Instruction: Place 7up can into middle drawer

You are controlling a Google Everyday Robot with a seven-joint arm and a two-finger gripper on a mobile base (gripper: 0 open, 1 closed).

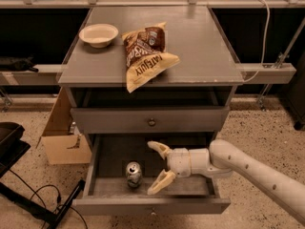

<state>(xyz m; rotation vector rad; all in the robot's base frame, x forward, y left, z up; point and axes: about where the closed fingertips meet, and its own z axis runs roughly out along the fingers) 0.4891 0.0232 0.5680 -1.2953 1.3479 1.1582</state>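
The 7up can (134, 174) stands upright on the floor of the open middle drawer (200, 187), toward its front left, silver top showing. My gripper (156, 168) is inside the drawer just right of the can, its two cream fingers (161, 182) spread wide apart, holding nothing. There is a small gap between the fingertips and the can. The white arm (252, 168) reaches in from the lower right.
On the cabinet top (205, 46) lie a brown-and-yellow chip bag (145, 54) and a white bowl (98, 34). The upper drawer front (151, 120) is closed. A cardboard box (62, 137) stands left of the cabinet. Black cables and a stand (28, 194) lie at lower left.
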